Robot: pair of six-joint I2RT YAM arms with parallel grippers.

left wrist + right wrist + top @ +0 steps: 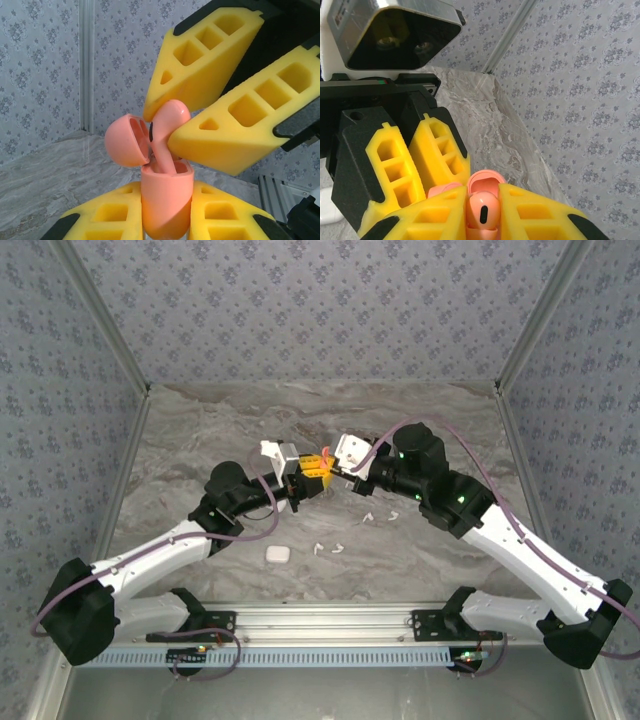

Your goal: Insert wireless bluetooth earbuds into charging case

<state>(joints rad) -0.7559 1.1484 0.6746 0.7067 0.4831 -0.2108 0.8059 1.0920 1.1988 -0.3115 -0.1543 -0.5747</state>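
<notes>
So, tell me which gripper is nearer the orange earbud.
Right. The right gripper is shut on the orange earbud; the left gripper holds the open orange case around its stem.

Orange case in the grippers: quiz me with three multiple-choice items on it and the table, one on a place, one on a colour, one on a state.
1. Where is the white case?
A) lying on the table
B) hanging from a cable
C) leaning on the back wall

2. What colour is the held case in the left gripper?
A) white
B) blue
C) orange

3. How is the held case's lid?
A) shut
B) open
C) taken off

Answers:
1 A, the top view shows it flat on the marble near the left arm.
2 C, the left wrist view shows it orange.
3 B, the lid is tipped back on its hinge while the right gripper holds an orange earbud at the opening.
</notes>
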